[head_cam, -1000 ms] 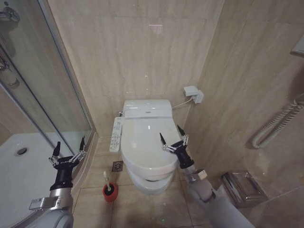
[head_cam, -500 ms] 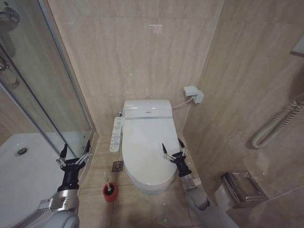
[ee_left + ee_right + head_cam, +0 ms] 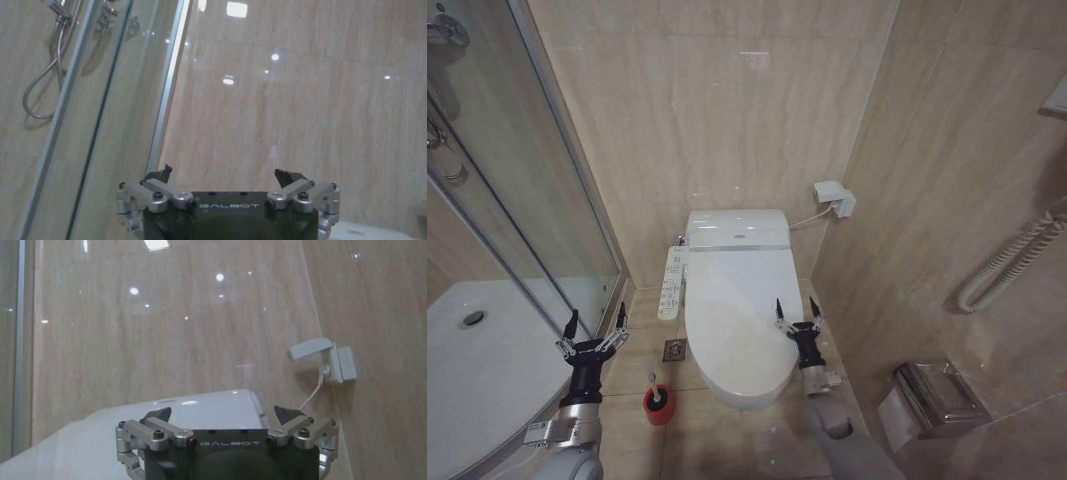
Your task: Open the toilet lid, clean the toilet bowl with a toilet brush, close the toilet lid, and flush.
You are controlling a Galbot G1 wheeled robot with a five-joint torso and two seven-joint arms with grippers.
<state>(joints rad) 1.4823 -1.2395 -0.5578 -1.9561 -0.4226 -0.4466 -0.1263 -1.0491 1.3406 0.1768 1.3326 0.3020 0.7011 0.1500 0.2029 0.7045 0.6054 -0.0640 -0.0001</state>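
So the toilet lid (image 3: 737, 310) in the middle of the frame is down flat, the toilet brush (image 3: 656, 393) sits in its red cup at lower left, and my left gripper (image 3: 593, 329) and right gripper (image 3: 795, 312) are both open, holding nothing.

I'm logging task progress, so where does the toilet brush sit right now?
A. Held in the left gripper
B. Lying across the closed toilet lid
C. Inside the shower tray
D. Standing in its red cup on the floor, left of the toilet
D: the toilet brush stands in its red cup on the floor tiles beside the toilet bowl, with the left gripper open and empty above it.
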